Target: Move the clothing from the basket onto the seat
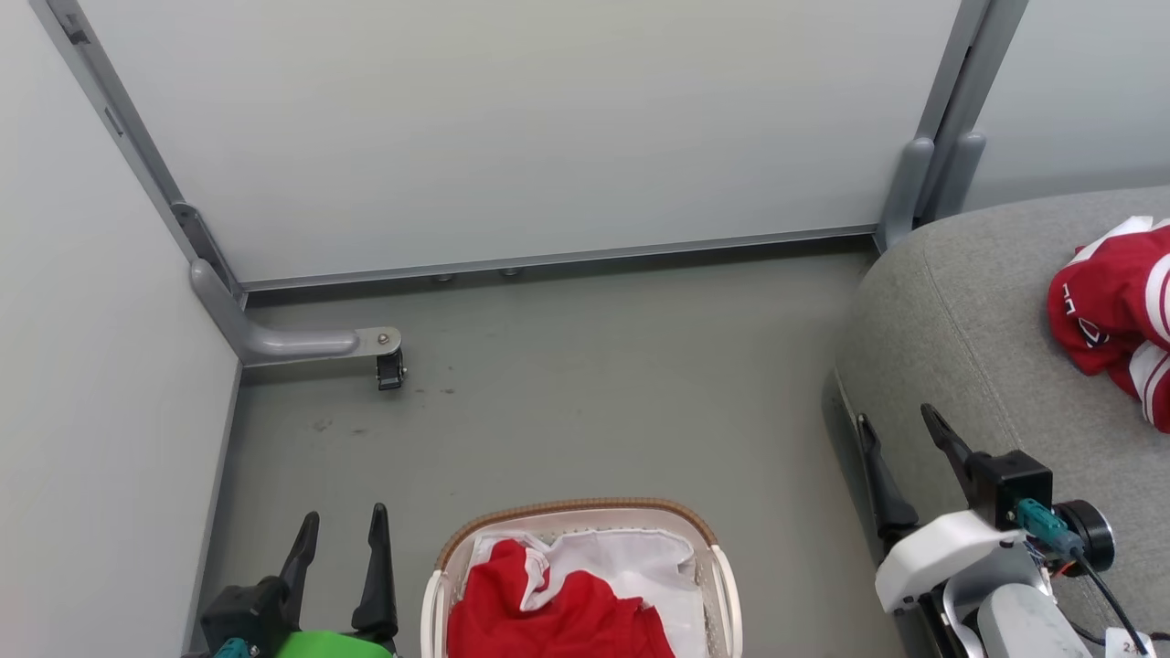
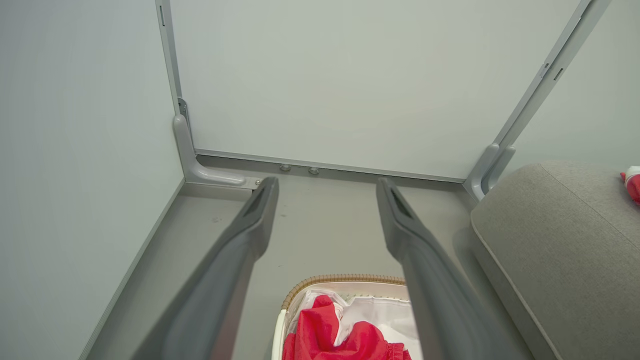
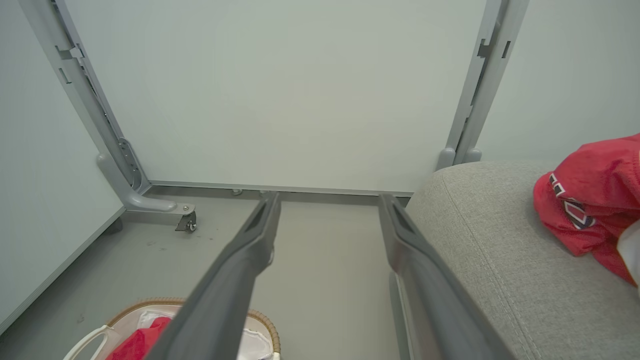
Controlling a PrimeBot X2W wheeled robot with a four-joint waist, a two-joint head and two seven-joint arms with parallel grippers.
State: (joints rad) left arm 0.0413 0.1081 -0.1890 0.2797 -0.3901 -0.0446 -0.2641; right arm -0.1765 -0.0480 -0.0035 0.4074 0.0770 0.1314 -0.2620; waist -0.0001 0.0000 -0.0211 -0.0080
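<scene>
Left gripper (image 1: 345, 514) and right gripper (image 1: 896, 416) both splayed wide, empty. Red clothing (image 1: 558, 612) heaped at basket's (image 1: 576, 505) left wall; one garment (image 1: 1111, 311) lies near seat's (image 1: 960, 311) right edge. Best grab: drop onto heap's crest, pinch red fabric, spare white liner (image 1: 640, 553)

Basket (image 1: 576, 505) and its clothing (image 1: 558, 621): cut off at head view's bottom edge. Garment (image 1: 1101, 302) on seat (image 1: 960, 320) passes right edge; lettering illegible.

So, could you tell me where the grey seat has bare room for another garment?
The grey fabric-upholstered seat is bare from its rounded edge by the right gripper up to the crumpled red-and-white garment, which crowds its right side.
</scene>
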